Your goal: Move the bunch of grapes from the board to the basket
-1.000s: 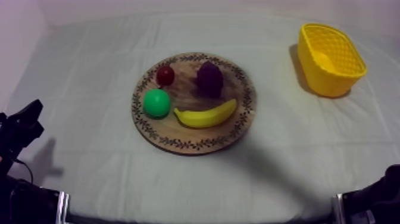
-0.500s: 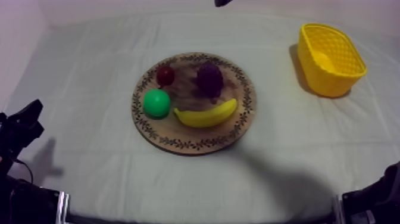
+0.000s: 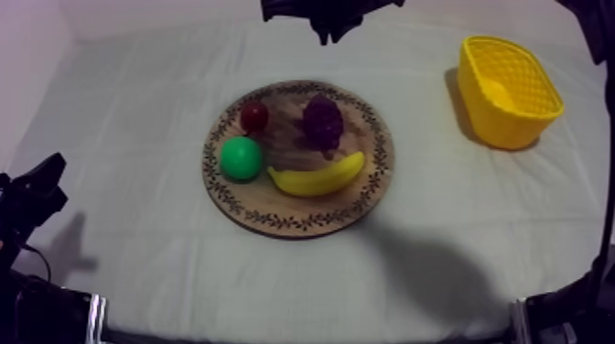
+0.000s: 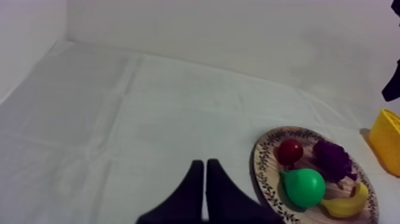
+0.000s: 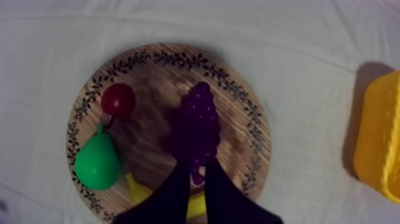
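The purple bunch of grapes (image 3: 322, 121) lies on the far part of the round wooden board (image 3: 366, 197), between a small red fruit (image 3: 254, 115) and the rim. My right gripper (image 3: 325, 33) hangs high over the far side of the board. Seen from the right wrist, the right gripper (image 5: 197, 171) points down at the grapes (image 5: 199, 122) from well above, its fingers a narrow gap apart and holding nothing. The yellow basket (image 3: 509, 89) stands at the far right. My left gripper (image 4: 205, 179) rests shut, low at the left, short of the board (image 4: 265, 179).
On the board's near half, a green pear (image 3: 241, 158) and a banana (image 3: 316, 176) lie close to the grapes. Bare cloth separates the board from the basket (image 5: 381, 140). Past the table's far edge rises a white wall.
My right arm was already raised and has come down some way over the far side of the board. The fruit, the basket and the left arm have not moved.
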Available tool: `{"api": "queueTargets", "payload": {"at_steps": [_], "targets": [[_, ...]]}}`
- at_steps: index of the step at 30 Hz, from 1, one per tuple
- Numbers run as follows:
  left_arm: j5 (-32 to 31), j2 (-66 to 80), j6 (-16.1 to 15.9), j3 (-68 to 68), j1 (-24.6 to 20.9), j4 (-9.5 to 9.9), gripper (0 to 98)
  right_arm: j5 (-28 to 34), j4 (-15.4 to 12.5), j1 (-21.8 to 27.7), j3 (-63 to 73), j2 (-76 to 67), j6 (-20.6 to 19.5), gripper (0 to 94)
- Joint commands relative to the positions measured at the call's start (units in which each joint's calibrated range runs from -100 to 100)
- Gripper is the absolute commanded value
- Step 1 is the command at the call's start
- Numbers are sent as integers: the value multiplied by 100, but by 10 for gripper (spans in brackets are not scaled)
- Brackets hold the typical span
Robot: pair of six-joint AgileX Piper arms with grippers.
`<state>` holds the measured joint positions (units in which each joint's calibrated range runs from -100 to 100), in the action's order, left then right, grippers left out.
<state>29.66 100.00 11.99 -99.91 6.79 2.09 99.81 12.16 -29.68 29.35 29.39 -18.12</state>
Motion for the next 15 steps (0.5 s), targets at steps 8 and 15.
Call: {"api": "queueTargets", "payload": {"at_steps": [8, 15], "targets": [[0, 0, 0, 2, -2, -1, 1, -3, -107, 151, 102, 149, -63, 348], [0, 0, 0, 2, -2, -1, 1, -30, -263, 247, 168, 127, -117, 520]]}}
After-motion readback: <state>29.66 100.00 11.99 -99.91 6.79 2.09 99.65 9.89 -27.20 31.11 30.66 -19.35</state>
